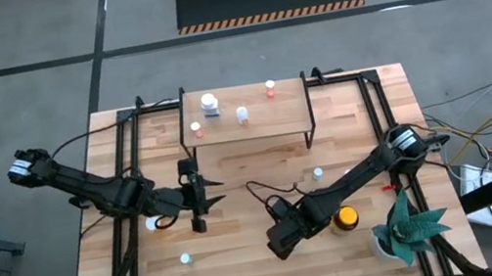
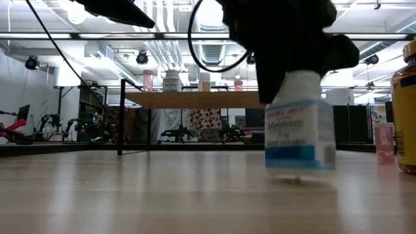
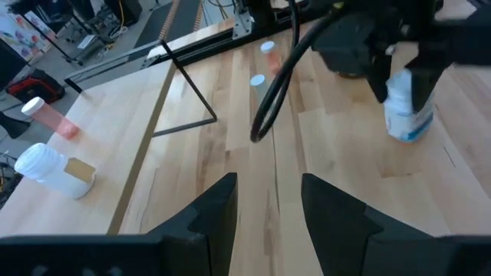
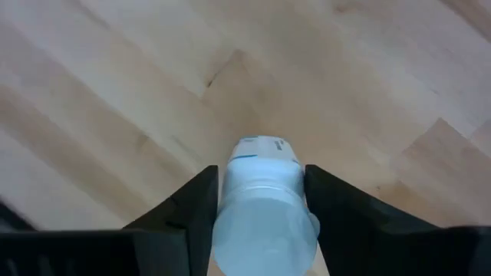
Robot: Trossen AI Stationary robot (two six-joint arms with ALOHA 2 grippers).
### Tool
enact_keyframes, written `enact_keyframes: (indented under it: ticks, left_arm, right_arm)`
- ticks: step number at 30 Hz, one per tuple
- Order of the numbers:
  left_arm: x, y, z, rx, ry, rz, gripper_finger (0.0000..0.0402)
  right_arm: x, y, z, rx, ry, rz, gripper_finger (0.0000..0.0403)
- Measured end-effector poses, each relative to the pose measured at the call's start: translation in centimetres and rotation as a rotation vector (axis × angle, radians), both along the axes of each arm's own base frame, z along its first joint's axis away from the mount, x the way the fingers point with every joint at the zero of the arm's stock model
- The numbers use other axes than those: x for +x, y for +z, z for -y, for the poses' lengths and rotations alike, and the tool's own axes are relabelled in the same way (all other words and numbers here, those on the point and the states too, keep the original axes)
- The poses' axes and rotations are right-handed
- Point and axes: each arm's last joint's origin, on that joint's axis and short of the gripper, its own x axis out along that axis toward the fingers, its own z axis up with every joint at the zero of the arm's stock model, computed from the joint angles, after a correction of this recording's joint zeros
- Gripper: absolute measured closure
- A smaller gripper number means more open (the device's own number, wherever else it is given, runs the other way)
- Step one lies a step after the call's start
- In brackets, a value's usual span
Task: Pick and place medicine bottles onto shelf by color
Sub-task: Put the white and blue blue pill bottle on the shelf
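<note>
My right gripper (image 1: 277, 242) is shut on a white bottle with a blue-banded label (image 2: 300, 123), at the table's near middle. The bottle also shows in the left wrist view (image 3: 406, 115) and the right wrist view (image 4: 261, 199). My left gripper (image 1: 204, 196) is open and empty, near the table's middle left, in front of the shelf (image 1: 246, 128). On the shelf stand a white bottle (image 1: 210, 104), a white vial (image 1: 242, 114) and two white-capped red vials (image 1: 270, 87) (image 1: 195, 128). Loose vials (image 1: 317, 173) (image 1: 186, 259) stand on the table. My right gripper pinches the bottle's upper part, at its white cap and shoulder (image 4: 265, 192), between its two fingers (image 4: 192, 207). The fingers come from above, pointing down. The bottle hangs upright below them, with its base (image 2: 299, 170) at or just above the tabletop; I cannot tell which.
A large amber bottle (image 1: 345, 218) stands just right of my right gripper. A green spiky plant (image 1: 405, 232) stands at the near right. Another vial (image 1: 153, 224) lies under my left arm. The shelf's black legs (image 3: 192, 92) and black frame rails (image 1: 124, 177) stand on the table.
</note>
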Motion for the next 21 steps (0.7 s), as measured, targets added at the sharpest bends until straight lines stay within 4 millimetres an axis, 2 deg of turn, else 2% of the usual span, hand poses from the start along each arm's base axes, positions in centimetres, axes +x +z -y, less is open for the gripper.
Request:
enact_keyframes:
  ticks: [7, 14, 17, 21]
  left_arm:
    - [0.1, 0.2, 0.0, 0.007, -0.008, 0.022, 0.0273]
    - [0.4, 1.3, 0.2, 0.016, -0.029, 0.119, 0.0273]
    - [0.5, 1.8, 0.2, -0.001, -0.028, 0.166, 0.0273]
    - [0.3, 2.2, 0.1, -0.013, -0.027, 0.196, 0.0273]
  right_arm:
    - [0.0, 3.1, 0.2, -0.031, 0.197, 0.035, 0.0236]
    - [-0.1, 8.1, 1.2, -0.128, 0.641, 0.044, 0.0236]
    - [-0.2, 10.2, 2.4, -0.183, 0.762, 0.043, 0.0237]
    - [0.3, 12.7, 5.7, -0.241, 0.831, 0.059, 0.0239]
